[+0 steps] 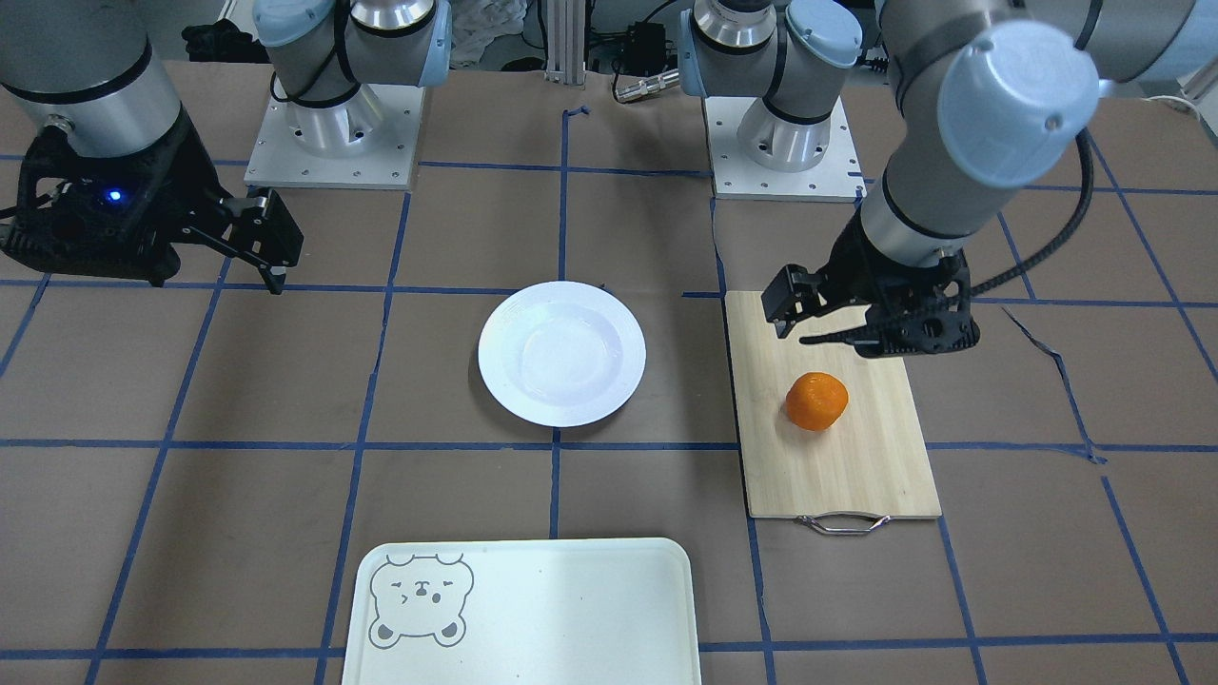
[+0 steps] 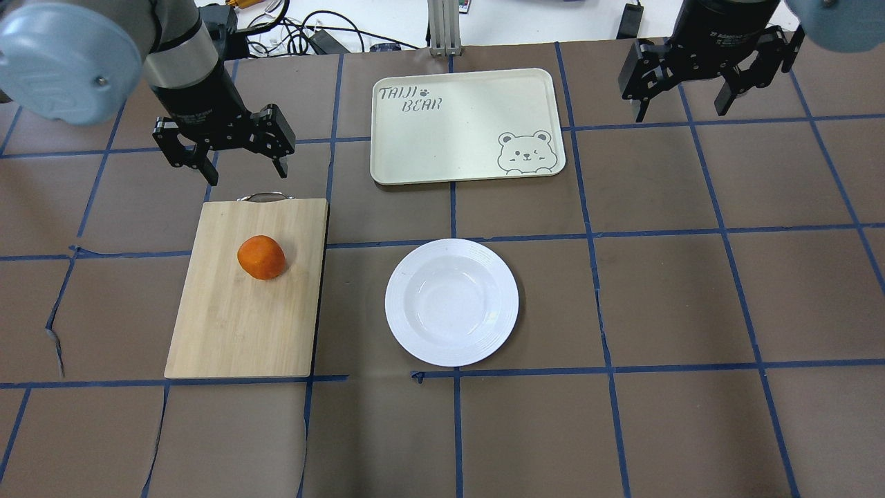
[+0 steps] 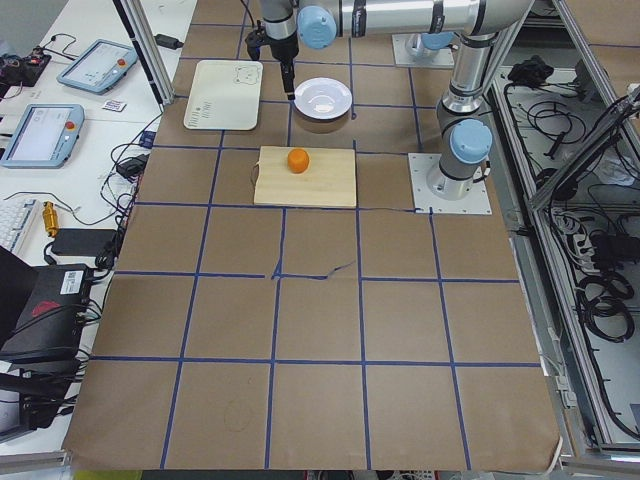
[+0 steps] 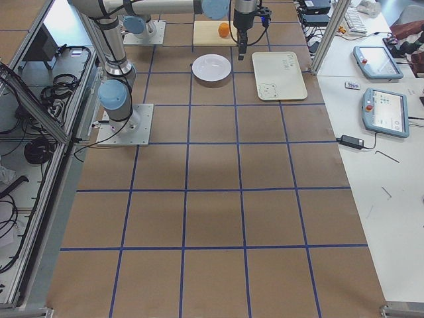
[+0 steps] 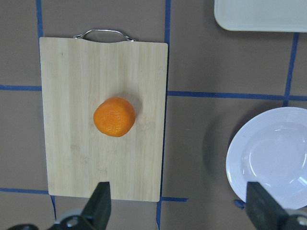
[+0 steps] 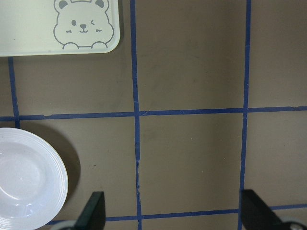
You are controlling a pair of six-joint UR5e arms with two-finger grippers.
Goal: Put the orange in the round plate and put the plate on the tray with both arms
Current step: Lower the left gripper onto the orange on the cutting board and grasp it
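Observation:
The orange (image 2: 261,257) (image 1: 816,401) (image 5: 114,117) lies on a bamboo cutting board (image 2: 235,325). High over the board's handle end hangs my left gripper (image 2: 245,173) (image 1: 809,323) (image 5: 180,206), open and holding nothing. At the table's middle sits the round plate (image 2: 451,302) (image 1: 561,353) (image 6: 24,187), with nothing in it. Beyond the plate lies the cream tray (image 2: 456,131) (image 1: 571,609) (image 6: 29,28), also bare, with a bear face in one corner. My right gripper (image 2: 681,107) (image 1: 266,247) (image 6: 173,211) hovers open over bare table, to the right of the tray.
Brown paper with blue tape grid lines covers the table (image 2: 657,290). The board's metal handle (image 2: 263,197) points away from the robot. Both arm bases (image 1: 333,143) (image 1: 785,152) stand at the robot's edge. Cables (image 2: 311,34) lie past the far edge.

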